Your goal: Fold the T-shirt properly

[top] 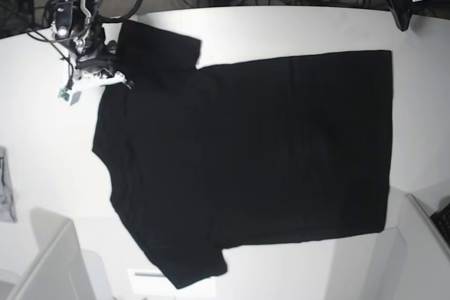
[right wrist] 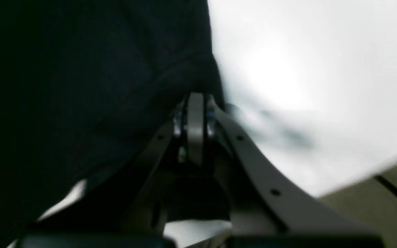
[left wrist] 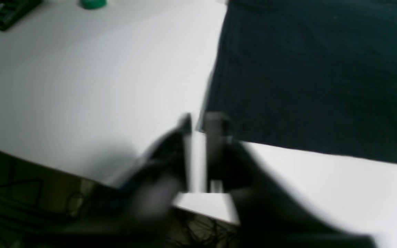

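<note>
T-shirt (top: 253, 152) flat on bench (top: 42, 145) | right hand (right wrist: 195, 103) closed above shoulder edge; left hand (left wrist: 200, 125) slightly parted, beside hem corner

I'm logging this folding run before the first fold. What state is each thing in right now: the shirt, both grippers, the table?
T-shirt: spread flat, plain black side up, unfolded, both sleeves out.
Right gripper: at the shoulder edge by the far sleeve, jaws look closed; a pinch on cloth cannot be confirmed.
Left gripper: by the hem corner, fingers slightly apart, blurred.
Table: white, holding the shirt.
</note>
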Tool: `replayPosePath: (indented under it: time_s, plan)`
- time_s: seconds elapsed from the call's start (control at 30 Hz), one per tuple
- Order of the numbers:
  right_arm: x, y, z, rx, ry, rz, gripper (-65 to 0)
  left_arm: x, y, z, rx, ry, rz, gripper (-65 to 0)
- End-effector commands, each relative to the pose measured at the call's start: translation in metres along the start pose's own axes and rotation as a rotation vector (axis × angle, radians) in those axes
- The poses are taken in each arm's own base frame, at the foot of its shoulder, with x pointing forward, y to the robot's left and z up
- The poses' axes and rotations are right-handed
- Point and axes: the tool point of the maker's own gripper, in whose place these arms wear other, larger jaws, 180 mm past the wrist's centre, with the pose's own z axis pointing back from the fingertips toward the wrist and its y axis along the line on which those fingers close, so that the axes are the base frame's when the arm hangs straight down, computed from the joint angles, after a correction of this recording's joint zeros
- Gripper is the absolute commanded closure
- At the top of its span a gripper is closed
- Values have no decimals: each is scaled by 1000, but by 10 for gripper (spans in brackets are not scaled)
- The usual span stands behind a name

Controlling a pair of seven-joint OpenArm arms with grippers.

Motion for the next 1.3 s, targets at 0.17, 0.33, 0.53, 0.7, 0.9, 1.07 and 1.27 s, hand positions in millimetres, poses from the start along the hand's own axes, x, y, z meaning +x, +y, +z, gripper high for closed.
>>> replayPosePath:
  time_s: [0.17, 0.33, 0.53, 0.7, 0.9, 1.07, 1.27]
  plan:
    - [24, 3, 22, 239, 11, -187, 0, 8, 2, 3, -6, -25, -7, 0]
    - [23, -3, 24, 232, 31, -182, -171, 11, 5, 1, 10, -37, 33, 0]
    - [21, -5, 24, 228, 39, -189, -383, 21, 8, -11, -85, -35, 298, 0]
    - [14, -14, 13, 206, 72, -213, -396, 39, 41, -13, -43, -52, 284, -43]
    - [2, -27, -5, 200, 105, -122, -392, 42, 66, -22, -4, 31, 252, -341]
    - [4, -44, -11, 106, 64, -72, -395, 48, 47, -19, -124, 24, 250, -258]
    - [-16, -50, -19, 124, 119, -23, -392, 52, 78, -18, -9, 42, 246, -66]
